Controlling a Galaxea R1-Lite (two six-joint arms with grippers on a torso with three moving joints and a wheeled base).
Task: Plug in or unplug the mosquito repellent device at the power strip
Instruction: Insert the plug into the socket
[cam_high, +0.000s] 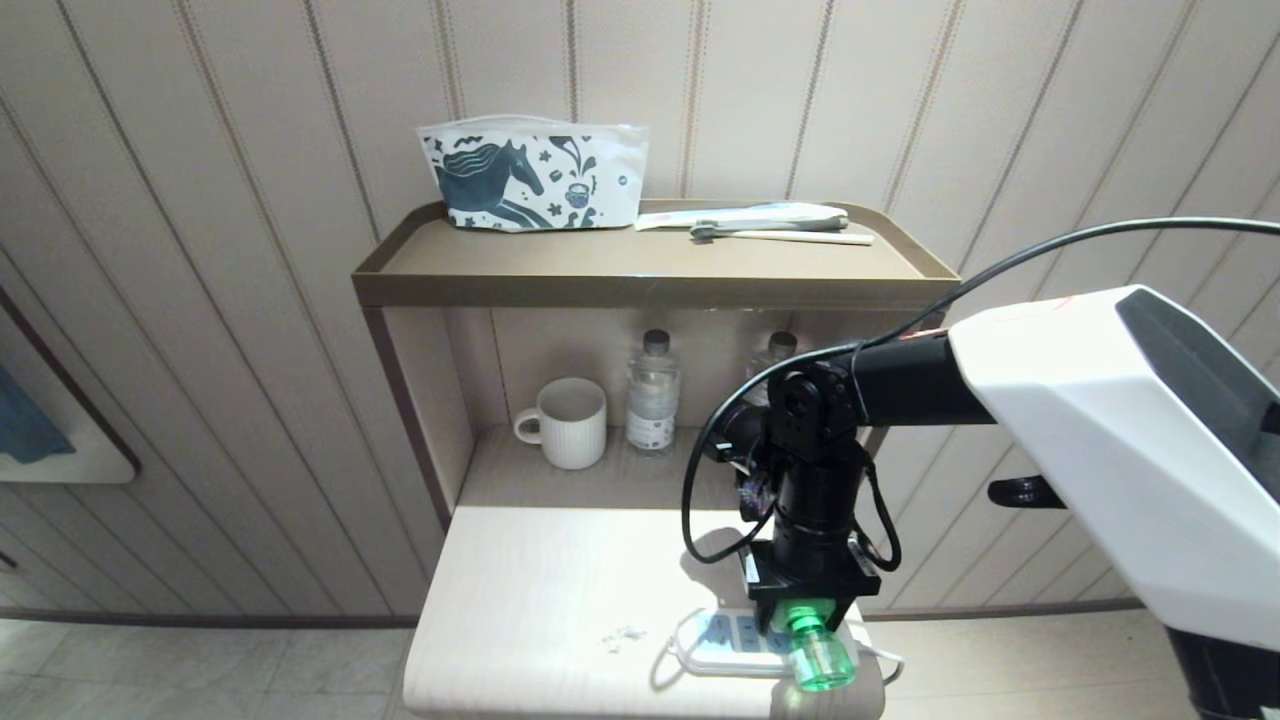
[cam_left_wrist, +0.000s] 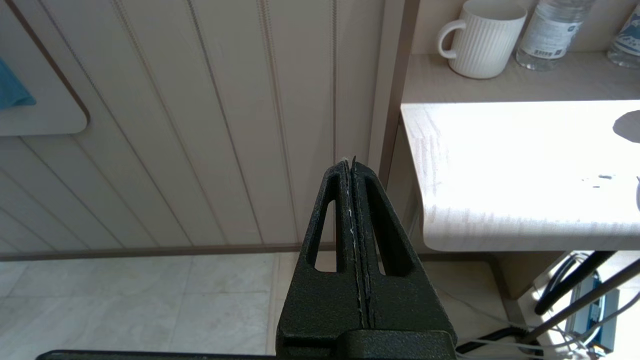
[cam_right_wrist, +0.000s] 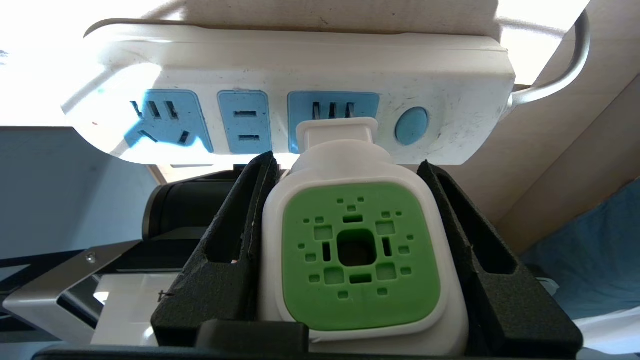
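Black jaws of right gripper (cam_right_wrist: 350, 255) clamped on white-and-green mosquito repellent device (cam_right_wrist: 357, 255), plug end at power strip (cam_right_wrist: 300, 95) socket nearest button, near desk (cam_high: 540, 590) front edge. Left gripper (cam_left_wrist: 352, 175) jaws closed, empty, beside desk.

White power strip (cam_right_wrist: 300, 65) with blue socket panels; white device (cam_right_wrist: 360, 260), green perforated face (little square holes); black hand (cam_right_wrist: 350, 245).

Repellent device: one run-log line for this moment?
right claw: shut on repellent device | device: at power strip socket beside button | left claw: shut, parked
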